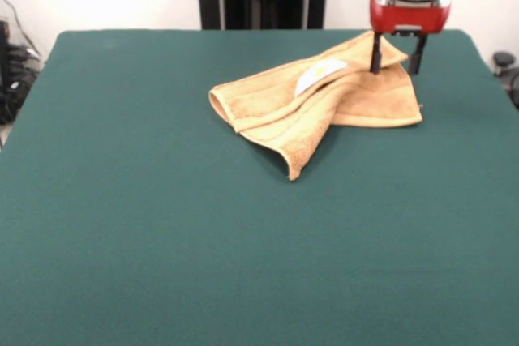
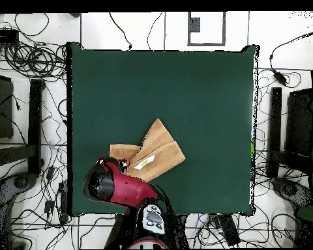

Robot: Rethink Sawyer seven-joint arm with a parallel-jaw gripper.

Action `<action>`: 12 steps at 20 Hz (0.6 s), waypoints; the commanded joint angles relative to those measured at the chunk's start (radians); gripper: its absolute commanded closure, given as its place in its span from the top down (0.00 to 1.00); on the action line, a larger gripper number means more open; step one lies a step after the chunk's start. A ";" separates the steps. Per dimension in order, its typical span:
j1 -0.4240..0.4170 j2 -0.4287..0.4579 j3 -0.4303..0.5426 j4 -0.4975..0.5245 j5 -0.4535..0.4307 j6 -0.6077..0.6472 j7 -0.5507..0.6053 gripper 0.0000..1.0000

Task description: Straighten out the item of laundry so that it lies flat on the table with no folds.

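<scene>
Front view: orange-tan towel (image 1: 320,103) lies folded over itself on green table (image 1: 162,224), far right part, white label (image 1: 319,74) showing. Gripper (image 1: 397,56) above its far right corner, fingers apart, neither tip touching cloth, nothing held

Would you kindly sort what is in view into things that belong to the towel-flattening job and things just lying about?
Job: towel, folded over itself; table; gripper, open, at the towel's corner.
Lying about: cables on the floor; stands beside the table.
</scene>
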 commanded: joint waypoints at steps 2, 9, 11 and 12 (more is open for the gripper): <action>0.081 0.148 -0.020 -0.123 0.000 0.134 0.134 1.00; 0.098 0.189 -0.068 -0.161 -0.021 0.162 0.121 1.00; 0.095 0.195 -0.069 -0.174 -0.028 0.170 0.119 1.00; 0.090 0.194 -0.063 -0.175 -0.034 0.173 0.117 1.00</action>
